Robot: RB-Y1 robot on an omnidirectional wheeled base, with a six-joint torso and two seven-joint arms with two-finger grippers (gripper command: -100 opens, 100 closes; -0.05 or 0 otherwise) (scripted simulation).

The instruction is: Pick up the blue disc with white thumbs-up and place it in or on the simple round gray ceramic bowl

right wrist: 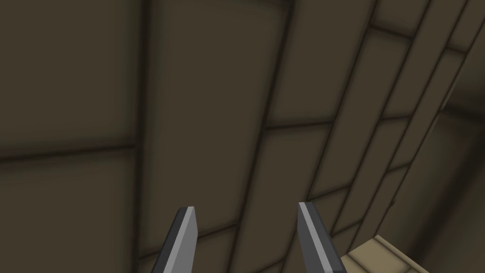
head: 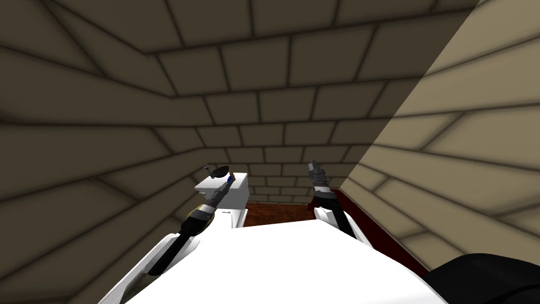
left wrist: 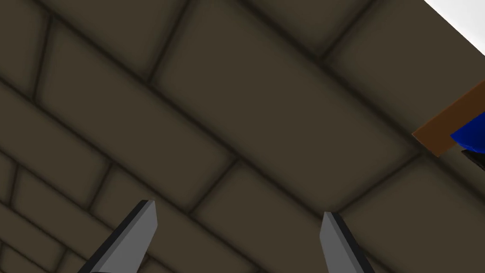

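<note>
Left fingers (left wrist: 142,230) are apart, nothing between them, tips facing a dim brick-pattern wall (left wrist: 246,95). The blue disc (left wrist: 470,133) sits off to the outer side of one finger, well clear of both tips, not touched. It shows as a blue sliver, mark on it not readable. The disc lies against a brown flat slab (left wrist: 438,131). A dark shape (left wrist: 476,159) is just beside the disc, cannot tell what it is.

In the head view the left arm reaches forward so the fingers end over the top of a white box-shaped unit (head: 238,196). The blue disc is on that top, just beside the finger ends. A dark round bowl (head: 220,170) stands on the same top, just past the disc from the fingers, apart from them. The disc is outside the bowl; cannot tell if the two touch.

Right fingers (right wrist: 187,232) are apart too, with a narrower gap than the left pair, empty, facing the same kind of wall. The right arm is held up ahead, well apart from the white unit. A reddish-brown floor (head: 274,211) shows between the unit and the right arm.
</note>
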